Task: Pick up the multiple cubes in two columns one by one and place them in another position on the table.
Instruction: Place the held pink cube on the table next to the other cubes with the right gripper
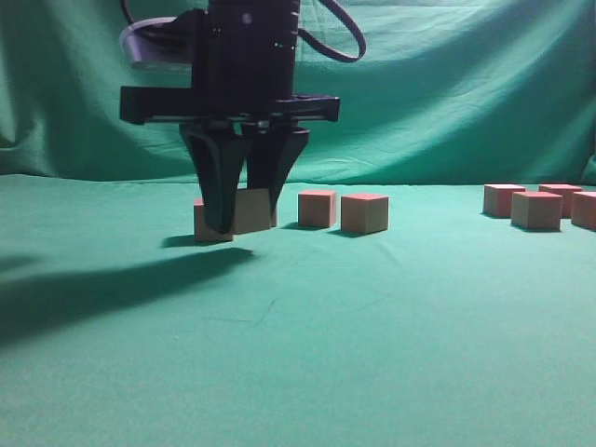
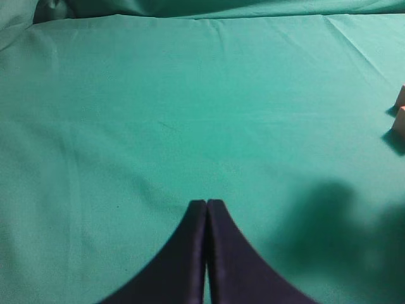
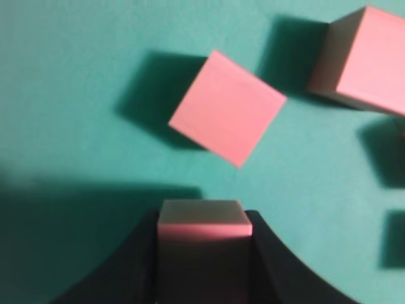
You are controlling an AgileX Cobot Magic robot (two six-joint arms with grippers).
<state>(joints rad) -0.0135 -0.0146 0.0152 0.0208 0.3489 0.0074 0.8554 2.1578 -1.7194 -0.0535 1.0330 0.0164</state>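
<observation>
My right gripper (image 1: 244, 222) has reached to the left of the exterior view and is shut on a cube (image 1: 253, 210), held low over the green table (image 1: 307, 335). In the right wrist view the gripper (image 3: 204, 253) clamps that cube (image 3: 202, 221) by its sides. A loose cube (image 3: 228, 107) lies just ahead and another (image 3: 364, 60) at upper right. In the exterior view two cubes sit behind the fingers and two (image 1: 317, 207) (image 1: 364, 212) stand to the right. My left gripper (image 2: 207, 204) is shut and empty over bare cloth.
A second group of several cubes (image 1: 536, 209) stands at the far right of the table. Two cube corners (image 2: 399, 123) show at the right edge of the left wrist view. A draped green backdrop (image 1: 447, 93) rises behind the table.
</observation>
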